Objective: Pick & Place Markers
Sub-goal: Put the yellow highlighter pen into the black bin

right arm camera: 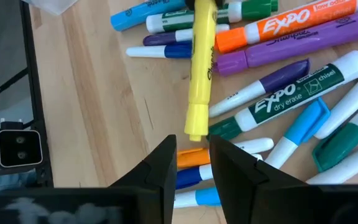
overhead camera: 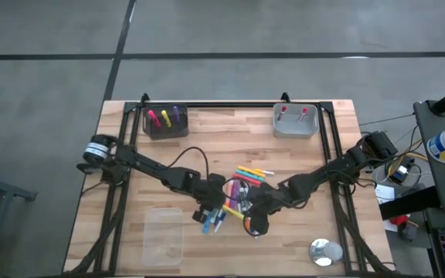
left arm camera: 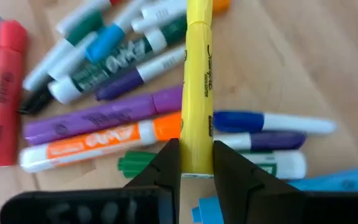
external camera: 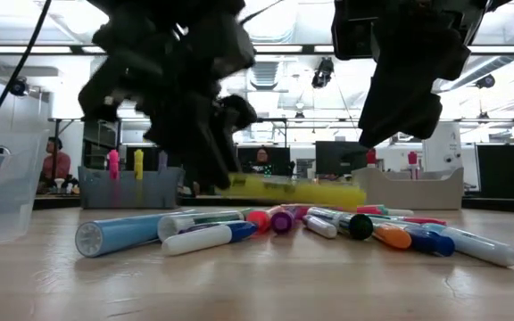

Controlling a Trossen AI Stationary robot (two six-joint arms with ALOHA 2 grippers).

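Note:
Several capped markers point(overhead camera: 242, 185) in mixed colours lie in a loose pile on the wooden table's middle. My left gripper point(left arm camera: 196, 163) is shut on a yellow marker point(left arm camera: 197, 74) that floats level above the pile point(external camera: 302, 190). In the low view this gripper point(external camera: 212, 174) is at the yellow marker's left end. My right gripper point(right arm camera: 193, 155) hangs above the pile, just short of the yellow marker's free end point(right arm camera: 196, 129). Its fingers stand a narrow gap apart with nothing between them. My left gripper pinches the yellow marker's barrel close to one end point(left arm camera: 197, 149) between its two fingers. The fingers slant down from the table's left side, and the marker sticks out ahead of them. It is lifted clear of the pile and lies about level.
A dark bin point(overhead camera: 165, 122) at the far left holds pink, yellow and purple markers upright. A grey bin point(overhead camera: 295, 121) at the far right holds two red ones. A clear plastic container point(overhead camera: 164, 235) sits near left, and a round metal object point(overhead camera: 325, 252) near right.

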